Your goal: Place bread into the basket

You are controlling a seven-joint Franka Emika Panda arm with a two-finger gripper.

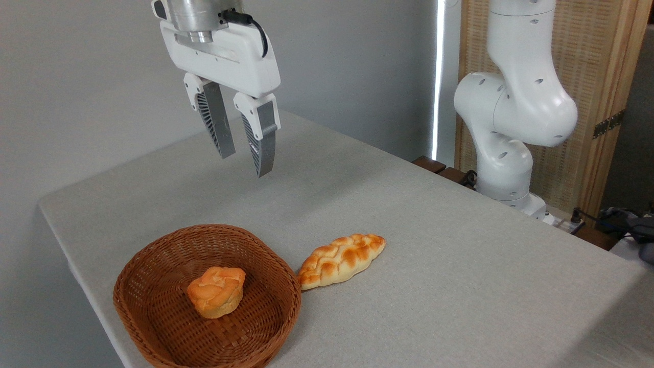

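Sitting upright in basket (153, 266): bread (215, 291), no clear long axis.

Two pieces of bread show: one round bun (215, 292) and one braided loaf (341, 259). There is one wicker basket (153, 266), one worktop (434, 245), and one robot arm (516, 102) carrying one tool (246, 163).
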